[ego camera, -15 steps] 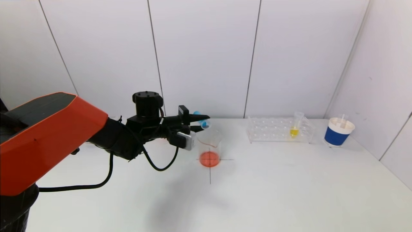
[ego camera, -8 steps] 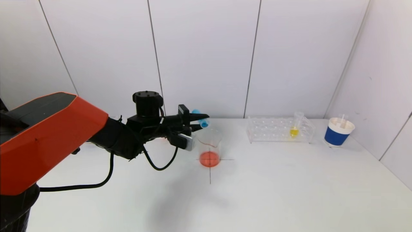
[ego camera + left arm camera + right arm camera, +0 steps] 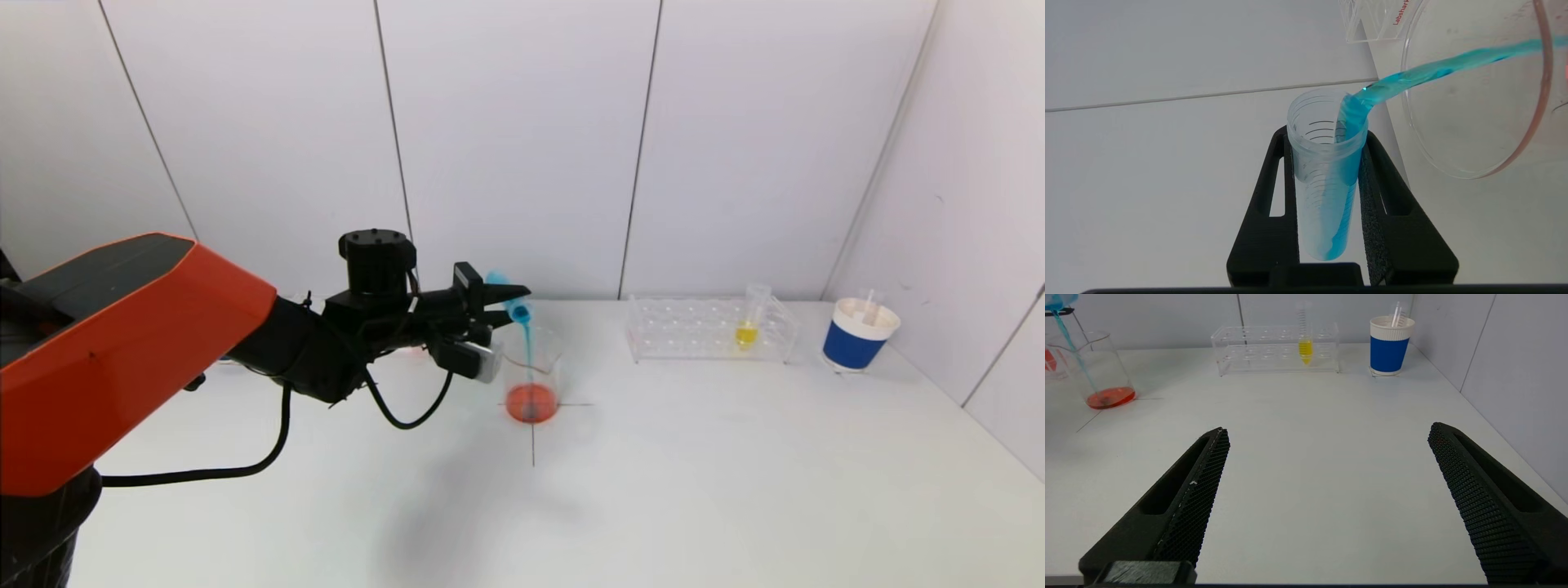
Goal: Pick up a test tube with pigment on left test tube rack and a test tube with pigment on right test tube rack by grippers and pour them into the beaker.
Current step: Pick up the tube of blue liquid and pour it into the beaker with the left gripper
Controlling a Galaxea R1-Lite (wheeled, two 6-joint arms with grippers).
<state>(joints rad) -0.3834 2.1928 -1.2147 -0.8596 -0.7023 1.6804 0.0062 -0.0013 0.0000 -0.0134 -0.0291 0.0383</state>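
Note:
My left gripper is shut on a clear test tube of blue pigment, tipped mouth-down over the beaker. A blue stream falls from the tube into the orange-red liquid at the beaker's bottom. In the left wrist view the tube sits between both fingers of the gripper, and the stream crosses the beaker's rim. A test tube with yellow pigment stands in the right rack. My right gripper hangs open over bare table, out of the head view. The left rack is hidden behind my left arm.
A blue and white paper cup holding clear tubes stands at the far right, close to the side wall. A black cross is marked on the table under the beaker. White wall panels close off the back.
The left gripper has tipped the tube further down, and blue pigment now streams into the beaker, where none was flowing before. The right rack and cup have not moved.

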